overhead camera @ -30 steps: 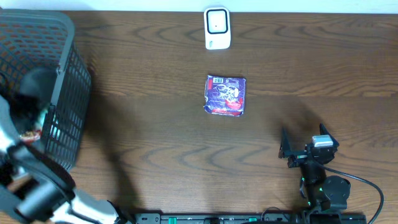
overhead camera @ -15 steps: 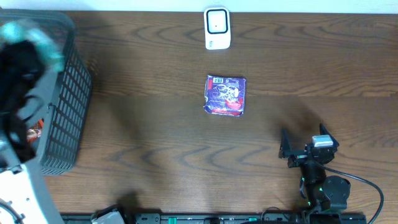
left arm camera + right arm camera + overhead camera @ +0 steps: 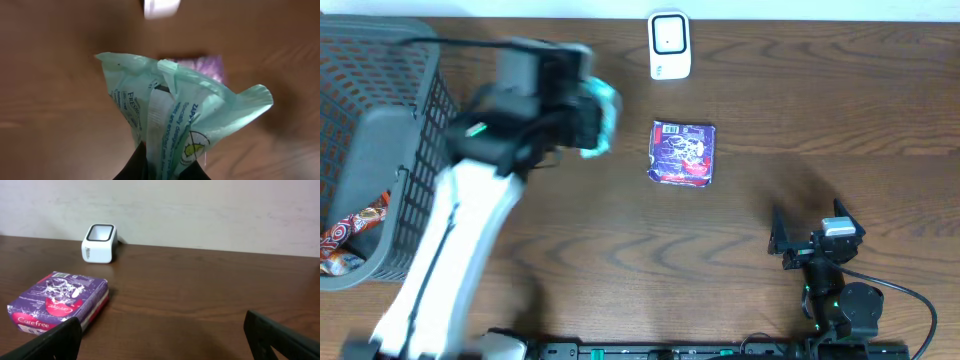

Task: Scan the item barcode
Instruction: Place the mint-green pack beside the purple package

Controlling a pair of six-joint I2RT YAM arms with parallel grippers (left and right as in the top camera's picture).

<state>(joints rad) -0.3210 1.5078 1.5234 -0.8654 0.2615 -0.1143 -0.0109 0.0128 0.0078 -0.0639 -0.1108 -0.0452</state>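
Wooden table, basket, white scanner, purple pack

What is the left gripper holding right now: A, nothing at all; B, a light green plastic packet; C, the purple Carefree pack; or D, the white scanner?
B: the left gripper is shut on the light green packet, which fans out above its fingers in the left wrist view, while the purple pack and the white scanner sit untouched.
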